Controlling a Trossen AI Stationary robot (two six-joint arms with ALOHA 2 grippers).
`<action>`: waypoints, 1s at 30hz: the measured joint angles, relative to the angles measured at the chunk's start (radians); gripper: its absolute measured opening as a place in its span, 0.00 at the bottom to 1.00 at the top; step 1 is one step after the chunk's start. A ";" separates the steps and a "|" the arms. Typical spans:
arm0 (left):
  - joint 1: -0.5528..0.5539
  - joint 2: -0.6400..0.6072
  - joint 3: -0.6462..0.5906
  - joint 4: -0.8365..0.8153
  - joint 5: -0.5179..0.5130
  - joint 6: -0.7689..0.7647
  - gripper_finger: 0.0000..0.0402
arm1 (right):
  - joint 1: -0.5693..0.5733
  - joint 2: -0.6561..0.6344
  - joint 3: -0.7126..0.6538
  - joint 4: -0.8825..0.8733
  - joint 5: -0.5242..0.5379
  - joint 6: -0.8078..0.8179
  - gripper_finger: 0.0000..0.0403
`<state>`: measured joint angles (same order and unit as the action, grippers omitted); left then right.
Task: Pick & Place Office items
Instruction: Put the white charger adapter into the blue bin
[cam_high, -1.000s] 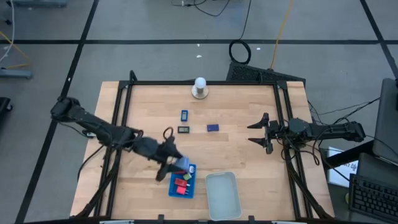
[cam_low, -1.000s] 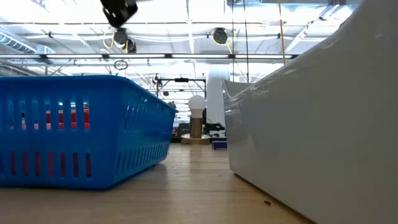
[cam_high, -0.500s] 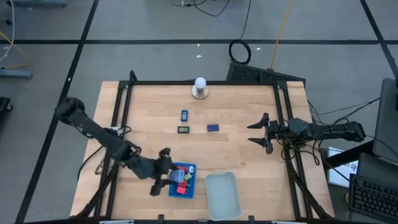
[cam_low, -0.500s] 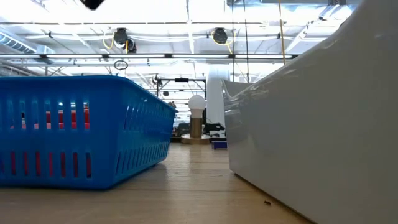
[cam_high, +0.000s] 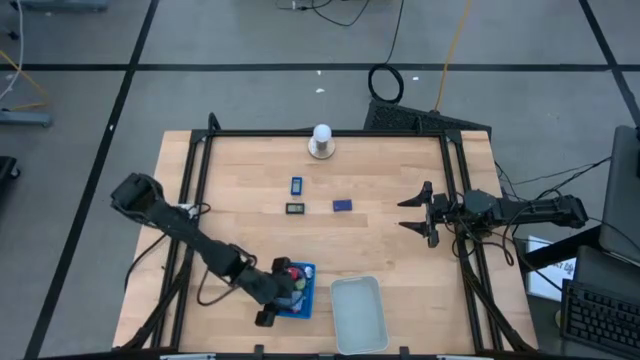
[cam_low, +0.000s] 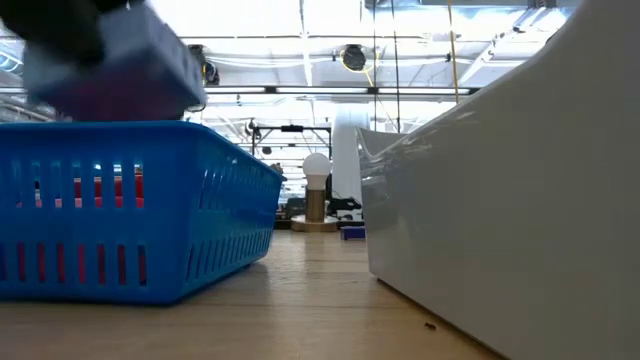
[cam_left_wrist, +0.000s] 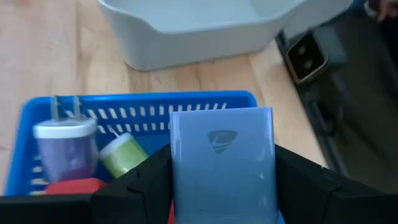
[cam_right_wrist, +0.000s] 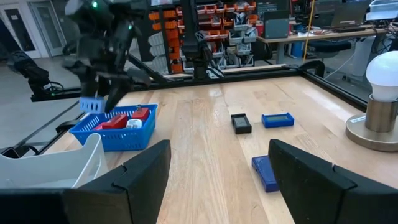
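left wrist view: my left gripper (cam_left_wrist: 221, 186) clamps a light blue rectangle (cam_left_wrist: 222, 163) directly over the blue tray (cam_left_wrist: 155, 106); right gripper (cam_high: 418, 212), open and empty, waits at three o'clock.

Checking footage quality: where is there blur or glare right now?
Low view: the light blue block above the blue tray is smeared by motion. Left wrist view: the block is soft, close to the lens. Right wrist view: the white bulb glares.
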<state>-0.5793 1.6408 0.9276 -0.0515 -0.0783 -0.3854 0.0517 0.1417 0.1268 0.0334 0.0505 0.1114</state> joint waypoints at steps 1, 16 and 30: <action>0.000 0.019 0.000 0.011 0.000 0.008 0.57 | 0.000 0.000 0.000 0.000 0.000 0.000 0.65; 0.001 0.120 0.002 0.037 -0.036 0.054 0.62 | 0.000 0.000 0.000 0.000 0.000 0.000 0.65; 0.004 0.121 0.000 -0.015 -0.080 -0.016 0.59 | 0.000 0.000 0.000 0.000 0.000 0.000 0.65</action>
<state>-0.5751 1.7622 0.9272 -0.0662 -0.1581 -0.4015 0.0517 0.1417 0.1268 0.0330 0.0505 0.1114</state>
